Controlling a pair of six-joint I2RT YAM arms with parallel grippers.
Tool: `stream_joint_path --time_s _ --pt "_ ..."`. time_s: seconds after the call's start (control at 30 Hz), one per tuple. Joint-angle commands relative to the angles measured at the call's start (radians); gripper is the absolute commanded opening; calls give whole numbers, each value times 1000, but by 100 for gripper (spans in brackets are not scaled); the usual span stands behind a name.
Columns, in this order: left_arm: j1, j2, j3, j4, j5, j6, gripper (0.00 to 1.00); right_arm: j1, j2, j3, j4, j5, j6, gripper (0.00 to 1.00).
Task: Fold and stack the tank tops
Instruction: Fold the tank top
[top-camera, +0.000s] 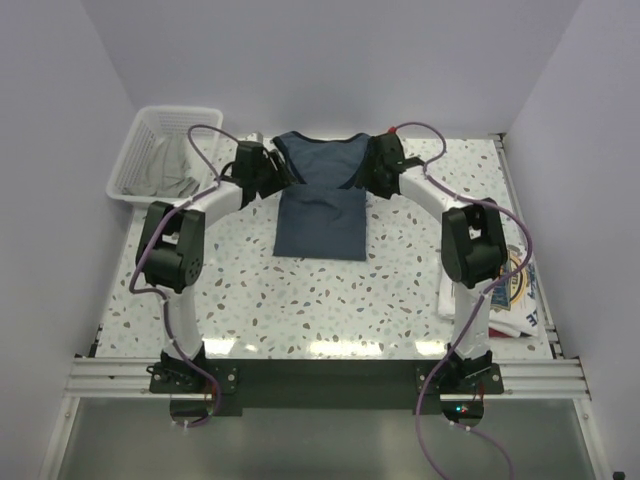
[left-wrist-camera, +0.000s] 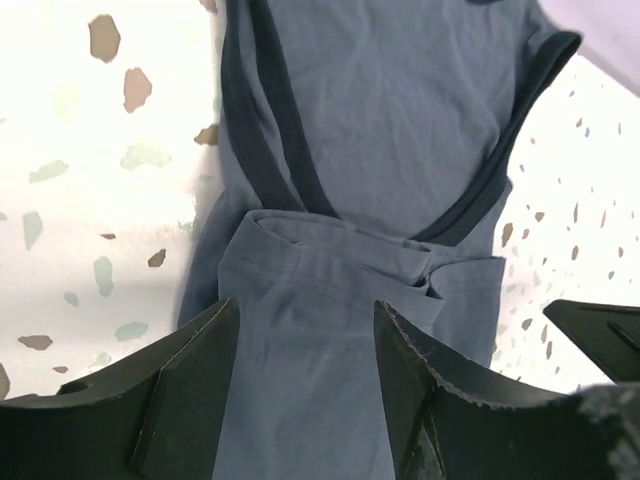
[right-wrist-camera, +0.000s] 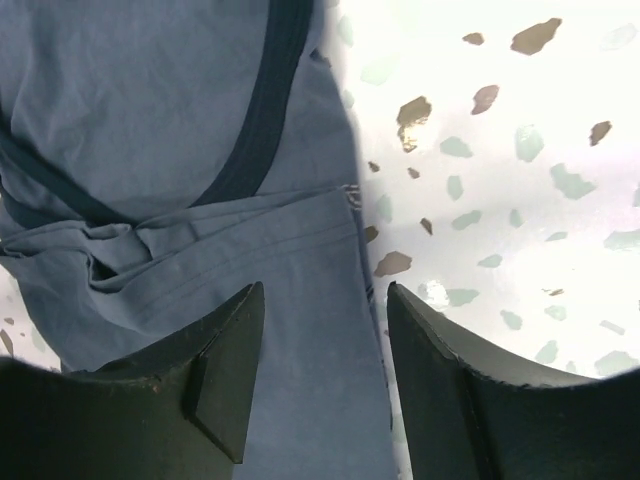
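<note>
Hovering partly open and empty, left gripper (left-wrist-camera: 305, 325) and right gripper (right-wrist-camera: 325, 300) frame the slate-blue tank top (top-camera: 320, 215) between their jaws; pinch both side edges evenly, together.

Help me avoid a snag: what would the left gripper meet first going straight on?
The slate-blue tank top: its folded edge lies just ahead of the left gripper, though depth is unclear.

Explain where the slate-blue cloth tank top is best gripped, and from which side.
Probably the two wide far-end shoulder corners of the slate-blue cloth tank top, which jut past its narrower folded body. Come from above at each outer side, fingers straddling the navy-trimmed edge.
</note>
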Motion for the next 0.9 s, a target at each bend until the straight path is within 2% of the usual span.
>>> stream_joint_path --time_s 0.0,0.1,0.13,0.2,0.23,0.3,0.37,0.5,0.6,0.67,0.87 --pt "18 -91 0 79 -5 28 61 -9 -64 13 5 17 -19 56" --pt "7 -123 -46 74 -8 -1 53 12 -99 -36 35 -31 -24 54" --pt "-1 -126 -69 78 -5 -6 44 25 -104 -42 39 -27 -30 53" --pt "-37 -131 -89 88 3 -11 35 75 -95 -36 28 -6 -48 50" --pt "-50 -127 -94 88 9 -11 26 91 -89 -24 23 14 -53 50" --pt "-79 -107 -98 97 21 -21 16 111 -52 -7 23 5 -52 45" --pt "-90 -73 -104 139 59 -31 12 112 -20 22 25 -21 -44 43" --pt "-91 -7 -92 191 92 -50 9 111 91 87 14 -53 -47 42" --pt "-90 48 -63 174 52 -61 9 98 132 114 3 -36 -35 41" --pt "-90 76 -60 174 9 -75 16 82 154 111 8 -32 -18 40" --pt "-78 105 -58 85 -109 -142 20 57 177 104 -24 19 -16 40"
